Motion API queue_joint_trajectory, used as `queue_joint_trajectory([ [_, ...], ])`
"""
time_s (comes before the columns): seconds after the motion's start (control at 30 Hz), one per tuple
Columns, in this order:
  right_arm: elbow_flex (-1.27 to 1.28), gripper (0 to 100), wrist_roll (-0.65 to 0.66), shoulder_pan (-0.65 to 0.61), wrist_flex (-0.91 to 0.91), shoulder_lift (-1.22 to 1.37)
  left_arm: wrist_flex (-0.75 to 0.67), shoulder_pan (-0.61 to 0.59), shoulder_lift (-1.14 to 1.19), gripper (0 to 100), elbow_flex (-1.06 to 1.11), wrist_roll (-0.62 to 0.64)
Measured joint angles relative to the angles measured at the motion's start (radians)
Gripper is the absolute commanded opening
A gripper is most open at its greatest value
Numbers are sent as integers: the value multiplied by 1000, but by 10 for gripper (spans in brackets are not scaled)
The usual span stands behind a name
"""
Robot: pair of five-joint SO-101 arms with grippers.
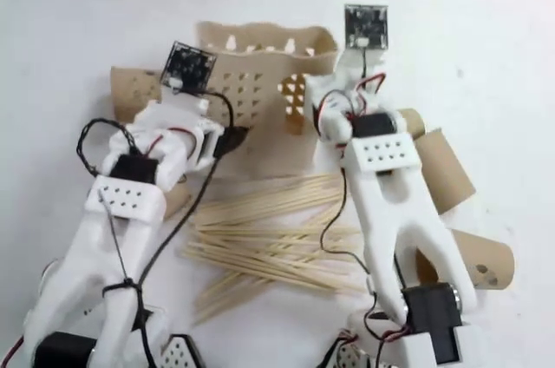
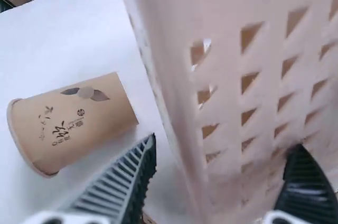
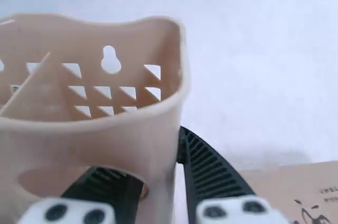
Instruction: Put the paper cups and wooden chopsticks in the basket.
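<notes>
The beige perforated basket (image 1: 260, 60) stands at the table's back middle. My right gripper (image 1: 302, 106) is at its right wall. One finger is inside and one outside (image 3: 206, 174), so my right gripper (image 3: 158, 168) is open around the basket's wall (image 3: 163, 108). My left gripper (image 1: 230, 138) is at the basket's front left and stands open (image 2: 216, 182), with the basket's corner wall (image 2: 227, 76) between its fingers. One paper cup (image 2: 68, 121) lies on its side left of the basket (image 1: 130, 90). More paper cups (image 1: 447, 173) lie to the right. The wooden chopsticks (image 1: 269, 242) lie piled between the arms.
Another paper cup (image 1: 481, 264) lies at the right, near the right arm's base, and one (image 3: 306, 192) lies close to the right gripper. Cables hang over the chopstick pile. Open white table stretches at the far right and far left.
</notes>
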Motion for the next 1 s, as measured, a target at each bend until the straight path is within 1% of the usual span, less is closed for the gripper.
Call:
queue_joint_trajectory([
  [0.1,89,15,38,-3,-129,-6,-26,0,0,369,11,6],
  [0.2,181,18,81,-12,-250,-18,-83,0,-2,369,48,8],
  [0.3,241,19,127,-17,-322,-21,-153,2,-2,369,97,8],
  [0.5,288,19,235,-18,-344,-31,-241,2,-3,369,163,9],
  [0.7,353,22,258,-18,-344,-103,-256,3,-5,369,189,9],
  [0.77,396,62,262,-18,-344,-153,-256,3,-3,369,189,9],
  [0.83,442,129,267,-17,-321,-227,-256,3,-3,369,189,9],
  [0.93,466,220,269,-18,-226,-342,-256,2,-2,369,189,9],
  [1.0,477,255,272,-29,-150,-399,-258,0,0,369,195,9],
])
